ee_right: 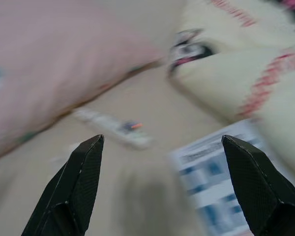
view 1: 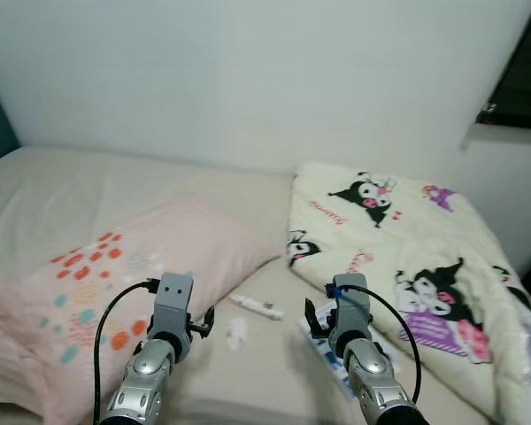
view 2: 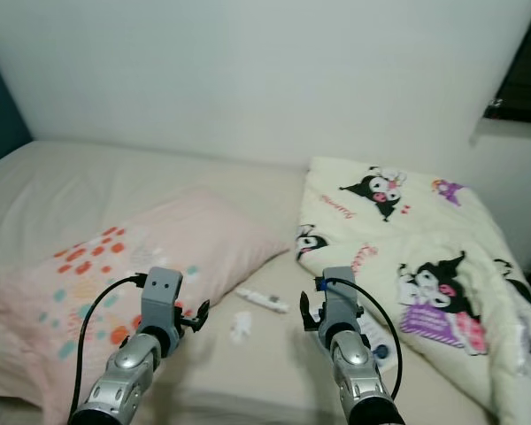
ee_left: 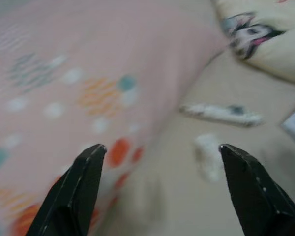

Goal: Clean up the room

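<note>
Both grippers wide open, empty, over bed clutter.
Left gripper (ee_left: 160,150), right gripper (ee_right: 160,142): remote (view 1: 256,306) looks light, rigid, slippery; pinch mid-body, across width.

You see a white wall (view 1: 248,80) across the top of the frame; a dark window edge (view 1: 522,80) sits at upper right.

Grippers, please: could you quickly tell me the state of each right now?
Left gripper: open, holding nothing, above the pillow's edge.
Right gripper: open, holding nothing, above the bed sheet.
</note>
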